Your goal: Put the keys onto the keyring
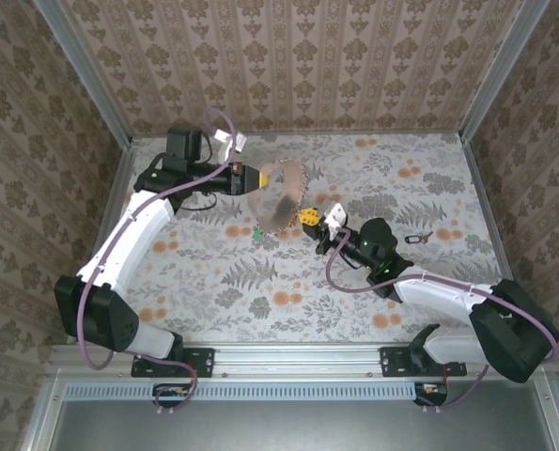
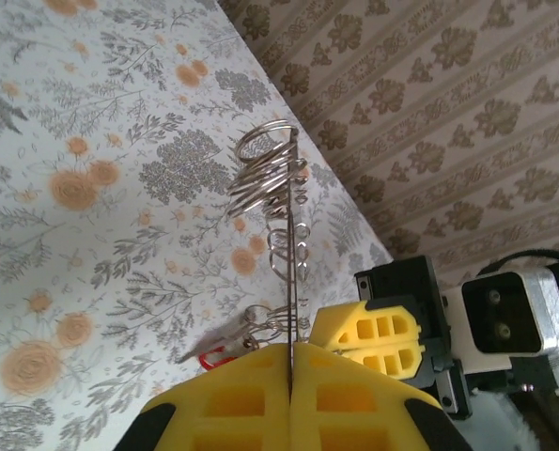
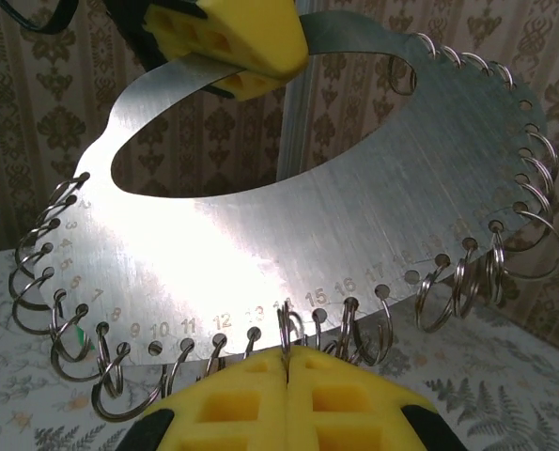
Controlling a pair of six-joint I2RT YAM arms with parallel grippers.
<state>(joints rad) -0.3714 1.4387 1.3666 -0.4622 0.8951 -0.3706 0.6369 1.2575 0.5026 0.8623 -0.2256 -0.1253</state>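
Many small split rings [image 3: 44, 272] hang through the numbered holes along the rim of the keyring [image 3: 260, 225], which is a flat, pale metal crescent held upright above the table [image 1: 213, 272]. There are well over a dozen, but they overlap too much for an exact count.

The left gripper [image 3: 251, 47] is clamped shut on the crescent's top edge. The right gripper [image 3: 287, 362] sits at its lower rim with its fingers pressed together. One of the split rings runs down into their seam, though whether it is truly pinched is hard to tell.

Three keys can be made out:
- A green one [image 1: 257, 230] hangs from a ring at the crescent's lower rim.
- A dark one [image 1: 418, 237] lies well apart, beyond the right arm.
- A red-headed one [image 2: 207, 358] sits beside the lowest rings, partly cut off by the left fingers. I cannot tell whether it is hanging or lying.
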